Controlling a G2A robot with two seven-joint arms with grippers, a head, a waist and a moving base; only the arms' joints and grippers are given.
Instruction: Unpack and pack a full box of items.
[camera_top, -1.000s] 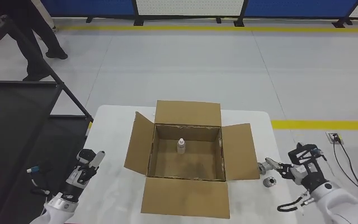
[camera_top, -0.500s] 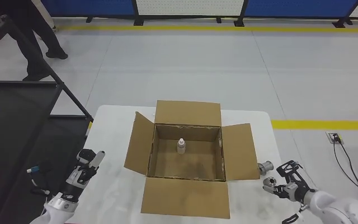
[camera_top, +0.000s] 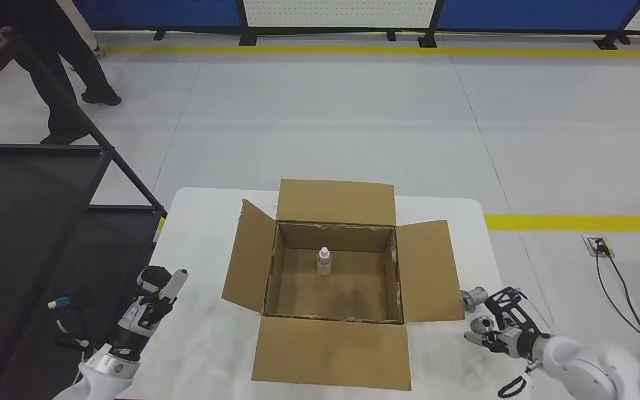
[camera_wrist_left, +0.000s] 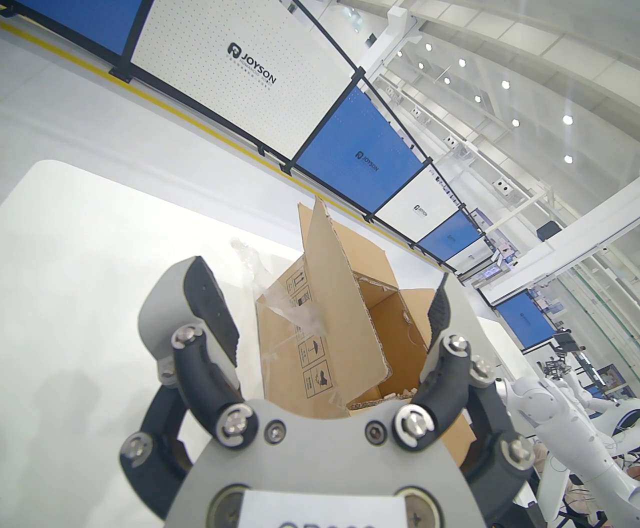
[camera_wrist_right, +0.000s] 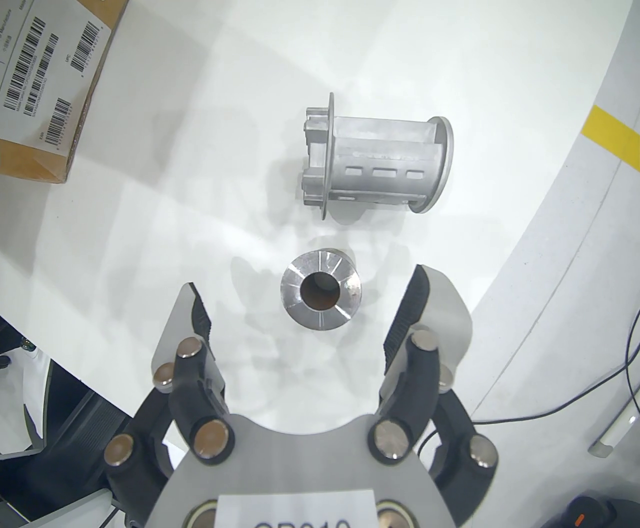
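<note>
In the top view we see the open box (camera_top: 330, 356) in the middle of the table (camera_top: 200, 230), with a small white bottle (camera_top: 324, 261) standing inside near its far wall. The right claw (camera_top: 487, 327) is down at the table just beyond the box's right flap, where two metal parts sit close together. The left claw (camera_top: 166, 279) is well apart on the box's other side, so we judge the right arm the nearer one.

In the left wrist view that claw is spread wide and holds nothing. It points toward the box's raised flap.

In the right wrist view we look straight down the bore of a short metal sleeve (camera_wrist_right: 321, 296). It stands on end with its axis upright, framed between the spread, empty fingers (camera_wrist_right: 175, 335) and touching neither. The flanged housing (camera_wrist_right: 380, 165) lies on its side just past the sleeve, its long axis roughly parallel to the line joining the fingers. We judge the sleeve calls for only a squeeze.
</note>
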